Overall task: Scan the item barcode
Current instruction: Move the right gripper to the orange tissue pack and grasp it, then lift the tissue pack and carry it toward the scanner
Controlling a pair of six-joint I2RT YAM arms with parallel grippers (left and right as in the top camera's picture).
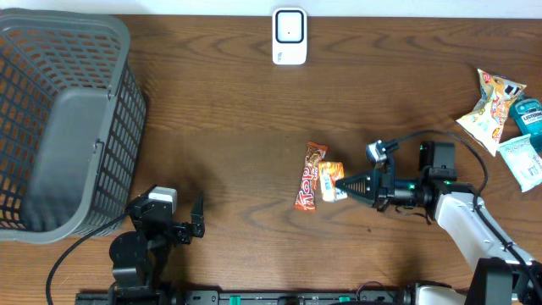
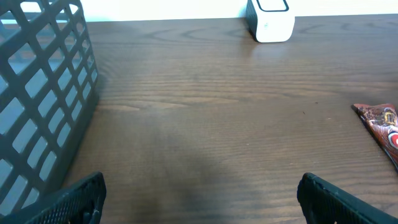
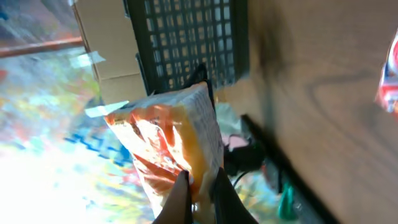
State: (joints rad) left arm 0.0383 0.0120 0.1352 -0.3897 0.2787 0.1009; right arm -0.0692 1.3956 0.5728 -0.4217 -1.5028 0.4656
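Right gripper (image 1: 341,182) is clamped fully shut on the small orange-and-white foil snack packet (image 1: 329,178). The wrist view shows its fingertips (image 3: 175,202) nipping only the bottom edge seam, with the body of the packet standing free above them. Left gripper (image 1: 193,224) has its jaws spread wide with nothing in them, and it sits near the dark grey plastic mesh basket (image 1: 59,102).

The packet is mid-table, right of centre, just beside the red-and-orange candy bar wrapper (image 1: 310,176). I can't tell from overhead whether they touch. From the wrist view I'd say the packet is off the wood.

Handling, my read:
- It looks very light, with soft crinkly film that is glossy and so likely slippery.
- The contents are probably crushable, so I won't squeeze the belly.
- The seam is the right grab point, being flat and doubled with no contents under it.
- Held by one edge it will flop and swing, and the printed panel may bow and glare.
- I can't see the barcode in any view.

The surface is a dark brown wood-grain tabletop (image 1: 212,110), flat and matte. The white box-shaped barcode scanner (image 1: 290,36) is at the far edge, well apart from the packet, with nothing lying between them. A loose pile of packaged goods (image 1: 491,106) sits at the right edge. Beyond the table the wrist view gives only bright blur and what looks like a cardboard box (image 3: 109,37).
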